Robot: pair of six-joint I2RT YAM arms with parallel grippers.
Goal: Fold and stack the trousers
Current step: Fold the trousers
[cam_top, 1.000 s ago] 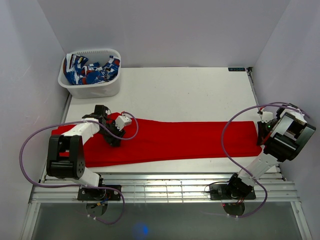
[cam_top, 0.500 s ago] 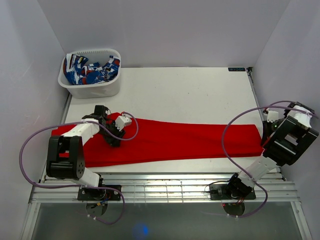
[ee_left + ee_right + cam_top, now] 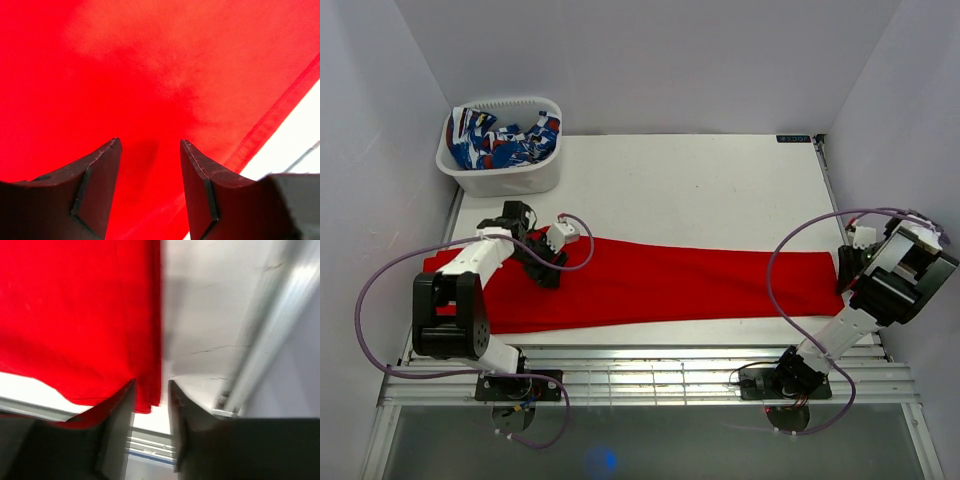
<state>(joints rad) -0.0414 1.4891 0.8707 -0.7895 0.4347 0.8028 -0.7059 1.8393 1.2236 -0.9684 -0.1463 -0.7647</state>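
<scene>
The red trousers lie flat in a long band across the table, from the left edge almost to the right edge. My left gripper hovers low over their left part. In the left wrist view it stands open, with only red cloth beneath and nothing between the fingers. My right gripper is at the trousers' right end. In the blurred right wrist view it is open, and the corner of the red cloth reaches into the gap without being pinched.
A white basket with blue-white-red patterned cloth stands at the back left corner. Metal rails run along the table's near edge. White walls close in on both sides, and the right arm sits close to the right wall.
My right gripper has opened and let go of the trousers' right end, which now lies flat, in about the same place as before. The left gripper moved slightly up.
</scene>
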